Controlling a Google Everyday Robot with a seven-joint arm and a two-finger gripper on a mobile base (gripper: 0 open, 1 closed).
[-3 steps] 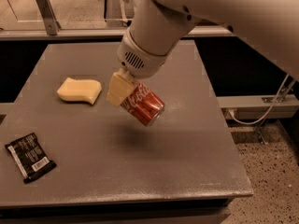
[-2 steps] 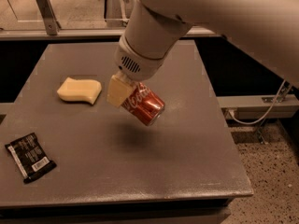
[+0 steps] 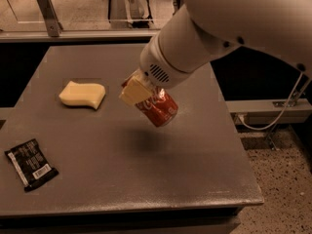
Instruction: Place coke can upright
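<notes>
Camera view looks down on a grey worktop [image 3: 204,179]. Far to the left of the hand and lower down, a flat black packet [image 3: 30,164] lies near the worktop's edge. Closer to the hand on its left, but not touching it, lies a yellow sponge [image 3: 83,94].

Then comes the hand [image 3: 146,99], on the end of a big white arm [image 3: 229,28] that reaches in from the top right. The hand is pinching the coke can [image 3: 160,110]. One pale finger [image 3: 135,91] presses on the can's near side, and the other finger is hidden behind the can.

The can is up in the air over the middle of the worktop. It is tilted, with one end pointing down and to the right. A soft dark shadow [image 3: 139,140] lies on the worktop just under the hand, apart from the can, so I think the can has not touched down yet. Far to the right of the hand, off the worktop, hangs a white cable [image 3: 287,101].

I think the can is light, and its thin metal walls could dent if squeezed hard. Its side looks smooth and a bit slippery, and it would roll if laid down. The best place to hold it is around the round side, with the flat bottom left free to land first. It must be turned straight before letting go, or it may tip over.
</notes>
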